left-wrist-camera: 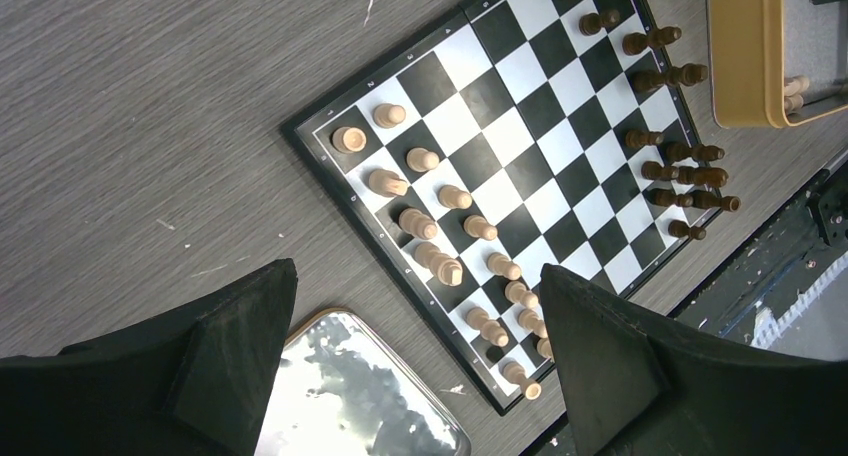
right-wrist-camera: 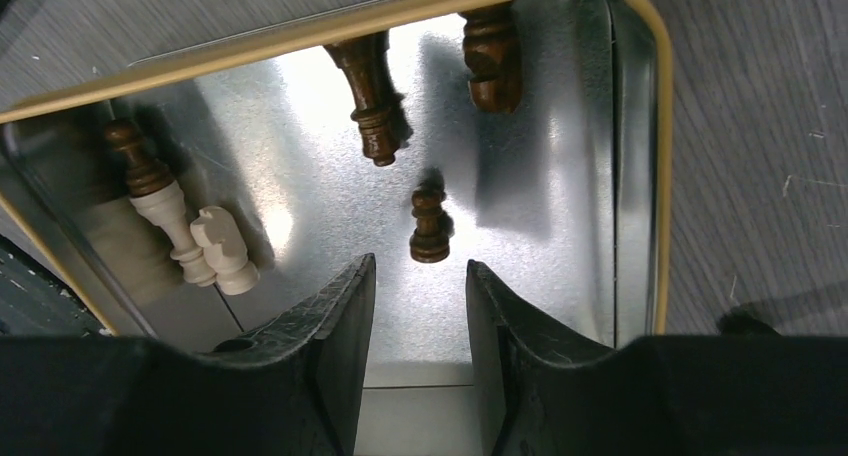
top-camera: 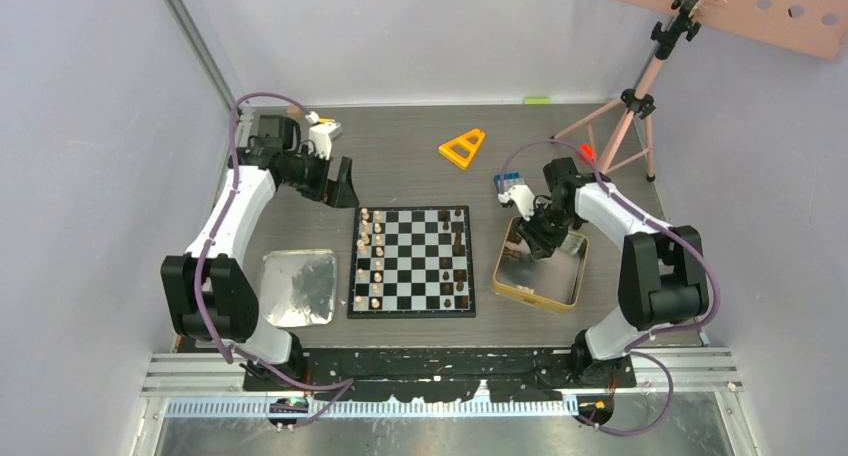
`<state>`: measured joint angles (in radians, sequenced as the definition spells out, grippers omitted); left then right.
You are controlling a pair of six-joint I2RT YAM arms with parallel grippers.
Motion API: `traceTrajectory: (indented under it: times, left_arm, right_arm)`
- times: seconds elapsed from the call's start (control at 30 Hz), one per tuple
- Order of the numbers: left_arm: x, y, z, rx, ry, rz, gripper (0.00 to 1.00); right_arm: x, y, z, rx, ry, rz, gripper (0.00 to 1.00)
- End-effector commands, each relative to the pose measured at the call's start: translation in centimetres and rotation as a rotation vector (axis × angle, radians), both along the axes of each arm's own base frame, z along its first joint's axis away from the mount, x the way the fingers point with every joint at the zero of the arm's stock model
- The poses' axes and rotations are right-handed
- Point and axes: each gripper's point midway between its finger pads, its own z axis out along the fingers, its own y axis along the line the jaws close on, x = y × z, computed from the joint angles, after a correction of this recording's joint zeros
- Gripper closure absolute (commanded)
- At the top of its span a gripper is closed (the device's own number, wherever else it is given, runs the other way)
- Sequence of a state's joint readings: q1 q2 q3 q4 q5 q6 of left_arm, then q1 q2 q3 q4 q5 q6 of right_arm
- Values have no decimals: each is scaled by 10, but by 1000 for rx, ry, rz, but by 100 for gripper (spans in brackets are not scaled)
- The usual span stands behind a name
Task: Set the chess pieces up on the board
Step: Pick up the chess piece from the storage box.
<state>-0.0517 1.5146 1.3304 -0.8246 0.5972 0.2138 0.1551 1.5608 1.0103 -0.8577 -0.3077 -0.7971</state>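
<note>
Top external view shows me the board point(top-camera: 411, 261) lying flat at the centre of the table, between a silver tray point(top-camera: 297, 288) on its left and a gold-rimmed tin point(top-camera: 535, 298) on its right. Light chess pieces point(top-camera: 368, 256) fill most of its two left columns. Dark ones stand along its right side, with gaps. My left gripper point(left-wrist-camera: 418, 271) hangs near the board's upper-left corner in that view, jaws spread wide and holding nothing. My right gripper point(right-wrist-camera: 420, 266) is down inside the tin, its fingers parted by a narrow gap with nothing between them. A dark pawn point(right-wrist-camera: 430, 226) sits just beyond the tips, untouched. Two more dark pieces point(right-wrist-camera: 370, 96) lie toward the top of the right wrist frame, and pale pieces point(right-wrist-camera: 225, 251) lie by the tin's left wall.
</note>
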Motion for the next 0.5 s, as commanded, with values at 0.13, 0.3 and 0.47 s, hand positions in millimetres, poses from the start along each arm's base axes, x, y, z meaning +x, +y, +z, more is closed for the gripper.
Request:
traceTrajectory:
  times: [0.13, 0.3, 0.47]
  left_arm:
    - [1, -2, 4, -11, -3, -14, 5]
    - [1, -2, 2, -7, 0, -11, 5]
    - [1, -1, 1, -3, 2, -10, 5]
  right_arm:
    - [26, 2, -3, -21, -40, 49, 56]
    - [25, 7, -11, -30, -19, 77, 56]
    - [22, 10, -20, -47, -4, 98, 58]
